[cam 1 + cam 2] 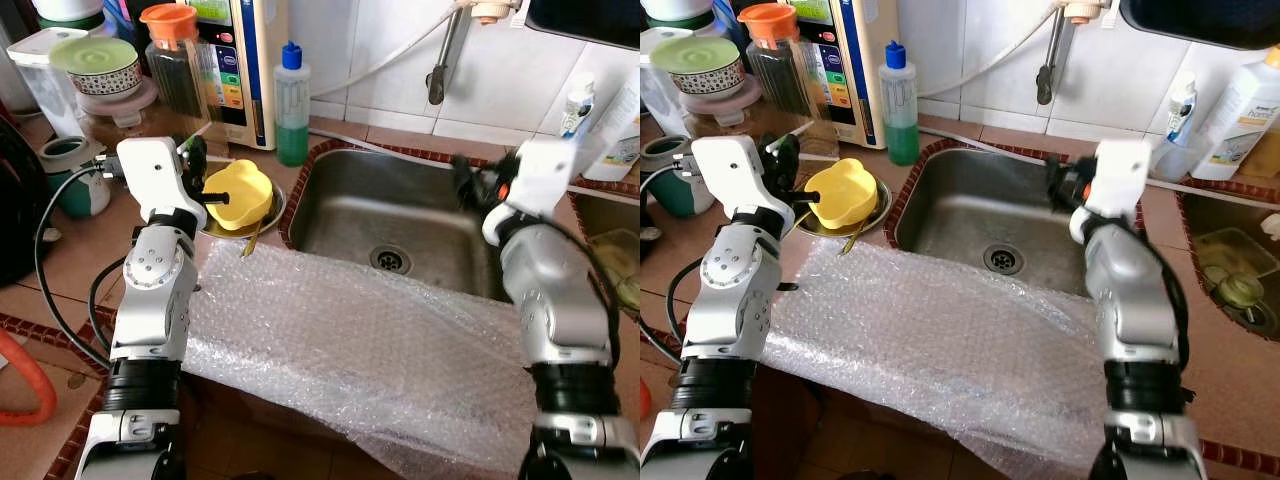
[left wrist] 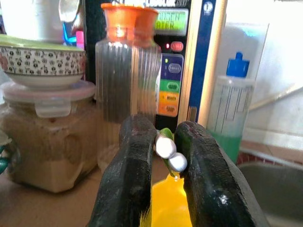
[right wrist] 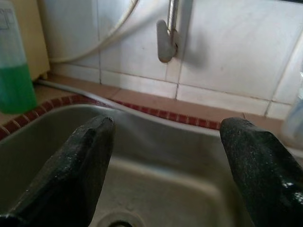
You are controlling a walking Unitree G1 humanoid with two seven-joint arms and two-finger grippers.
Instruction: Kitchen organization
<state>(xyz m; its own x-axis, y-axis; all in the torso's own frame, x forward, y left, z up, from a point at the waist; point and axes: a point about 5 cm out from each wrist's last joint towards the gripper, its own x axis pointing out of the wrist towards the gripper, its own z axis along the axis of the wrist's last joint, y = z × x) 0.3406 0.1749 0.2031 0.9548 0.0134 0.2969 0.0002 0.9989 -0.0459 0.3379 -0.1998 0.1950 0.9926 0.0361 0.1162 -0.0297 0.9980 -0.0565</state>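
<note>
My left gripper [image 1: 198,150] is raised just left of a yellow bowl [image 1: 238,192] that sits in a metal dish [image 1: 272,213] on the counter. Its fingers [image 2: 130,179] are shut on two thin white-tipped sticks [image 2: 171,154], which look like chopsticks. Another thin utensil [image 1: 250,240] leans out of the dish. My right gripper [image 3: 165,156] hangs open over the steel sink [image 1: 400,225], nothing between its fingers. A sheet of bubble wrap [image 1: 350,350] lies over the counter's front and the sink's near edge.
Behind the bowl stand a green soap bottle [image 1: 292,105], a water purifier [image 1: 238,60] and an orange-lidded jar [image 1: 175,60]. A patterned bowl [image 1: 100,65] tops stacked containers, with a green mug [image 1: 75,175] at the left. A tap [image 1: 440,70] hangs over the sink; bottles [image 1: 620,130] stand at the right.
</note>
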